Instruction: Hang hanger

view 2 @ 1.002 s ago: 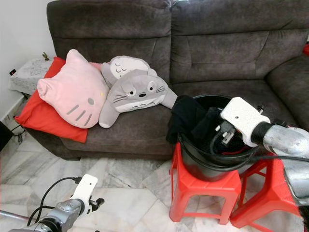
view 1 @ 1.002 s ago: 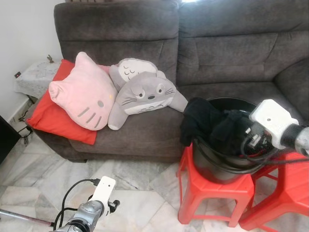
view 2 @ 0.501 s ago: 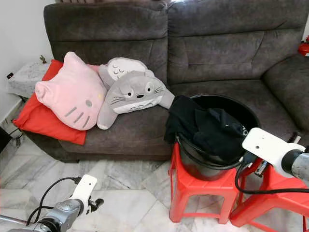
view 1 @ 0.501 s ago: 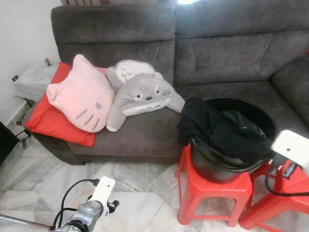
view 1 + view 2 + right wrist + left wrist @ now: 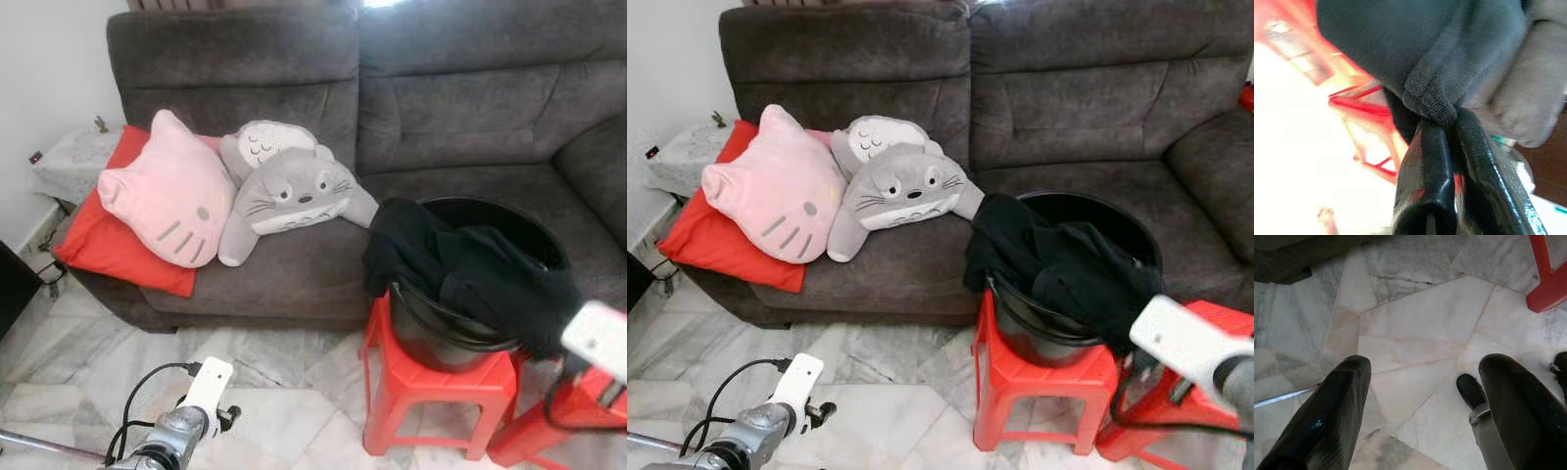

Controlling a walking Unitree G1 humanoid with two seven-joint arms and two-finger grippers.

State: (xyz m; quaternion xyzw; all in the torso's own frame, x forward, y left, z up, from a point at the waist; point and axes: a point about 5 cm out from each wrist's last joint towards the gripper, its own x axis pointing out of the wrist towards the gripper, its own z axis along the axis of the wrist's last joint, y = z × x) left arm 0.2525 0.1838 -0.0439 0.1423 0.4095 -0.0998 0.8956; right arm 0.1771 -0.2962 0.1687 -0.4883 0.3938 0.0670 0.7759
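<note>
A black garment [image 5: 470,269] lies heaped in a black bucket [image 5: 453,338] on a red stool [image 5: 431,392] and spills over the rim on both sides. In the right wrist view my right gripper [image 5: 1449,122] is shut on a bunched fold of that dark cloth [image 5: 1425,63]. The right wrist's white housing [image 5: 600,338] sits low, to the right of the bucket, where the cloth is drawn over the rim. My left gripper [image 5: 1425,377] hangs open over the marble floor [image 5: 1415,328] with nothing between its fingers; its arm [image 5: 186,421] is at the lower left.
A dark grey sofa [image 5: 441,108] stands behind the bucket with a pink cat cushion [image 5: 167,191], a grey plush [image 5: 294,191] and a red cushion [image 5: 98,245]. A second red stool [image 5: 1176,392] is at the right. A thin metal rod [image 5: 49,443] lies on the floor at lower left.
My right arm has come out of the bucket and dropped down to the right, dragging the black cloth over the rim. The left arm has stayed put.
</note>
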